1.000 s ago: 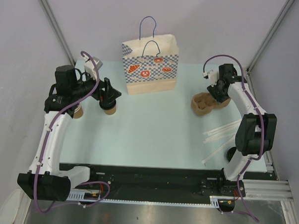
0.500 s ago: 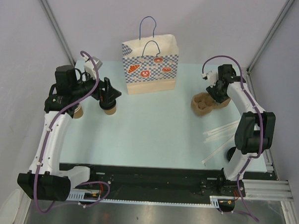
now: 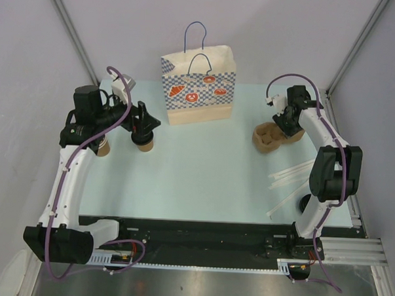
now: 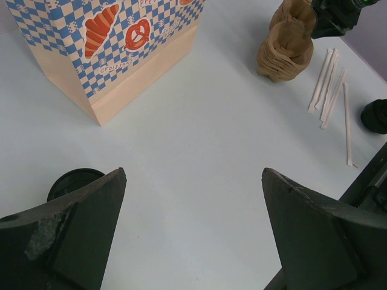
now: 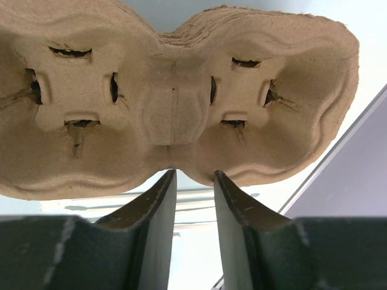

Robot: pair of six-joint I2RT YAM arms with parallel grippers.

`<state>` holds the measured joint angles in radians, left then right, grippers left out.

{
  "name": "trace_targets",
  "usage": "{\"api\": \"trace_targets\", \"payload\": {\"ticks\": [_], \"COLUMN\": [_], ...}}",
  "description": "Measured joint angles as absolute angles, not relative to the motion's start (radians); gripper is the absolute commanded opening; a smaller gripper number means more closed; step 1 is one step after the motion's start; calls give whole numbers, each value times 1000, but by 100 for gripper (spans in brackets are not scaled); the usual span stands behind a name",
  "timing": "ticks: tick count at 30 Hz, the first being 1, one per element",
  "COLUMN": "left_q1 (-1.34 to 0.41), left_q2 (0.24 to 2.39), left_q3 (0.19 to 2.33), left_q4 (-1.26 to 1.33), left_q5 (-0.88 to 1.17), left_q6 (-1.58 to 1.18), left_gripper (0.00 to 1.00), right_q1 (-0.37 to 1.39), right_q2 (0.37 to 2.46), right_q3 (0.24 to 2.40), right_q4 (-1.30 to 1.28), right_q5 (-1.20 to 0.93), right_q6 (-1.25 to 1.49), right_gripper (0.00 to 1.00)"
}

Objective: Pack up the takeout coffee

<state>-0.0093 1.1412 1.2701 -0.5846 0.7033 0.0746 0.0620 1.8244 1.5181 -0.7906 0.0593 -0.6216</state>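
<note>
Overhead, the table is read as a dial, with twelve at the far wall. At nine o'clock, near the left edge, a brown cup (image 3: 104, 147) is seen partly hidden under the left arm. Just to its right, also at nine, the left gripper (image 3: 144, 128) is held over the takeout coffee (image 3: 144, 145), which stands upright on the table (image 3: 203, 168). Its jaws are spread wide, and nothing is caught between them. In the left wrist view the coffee's black lid (image 4: 71, 181) is seen just beyond one finger (image 4: 78, 229) and is partly covered by it; whether it is touched cannot be told.

At twelve o'clock the paper bag (image 3: 199, 89) stands upright, printed with blue checks and orange pastries, handles up. At two o'clock a stack of pulp cup carriers (image 3: 269, 139) lies with the right gripper (image 3: 287, 124) at its far-right side. From the right wrist, the jaws are seen drawn close with a narrow gap left between them, their tips right at the pinched waist of the top carrier's rim; nothing is seen pinched there. At four o'clock white straws (image 3: 291, 181) are scattered, and a loose black lid (image 3: 304, 204) lies just beside them.
</note>
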Motion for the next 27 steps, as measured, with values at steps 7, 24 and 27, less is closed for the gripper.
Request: {"api": "trace_targets", "payload": {"ticks": [7, 24, 27], "left_q1": [-9, -9, -9], "left_q2": [1141, 1157, 1161], "left_q3": [1270, 1274, 1278], "left_q4": [-584, -584, -584], "left_q5": [703, 708, 711], "left_q6": [70, 68, 68], "left_gripper": [100, 99, 100], "right_q1": [62, 62, 62], "right_q2": [1825, 1837, 1841], "right_q3": [1533, 1563, 1570], "right_q4": [-793, -815, -819], "right_q5": [52, 40, 40], "right_q6": [-622, -649, -659], "right_gripper": [22, 30, 30]}}
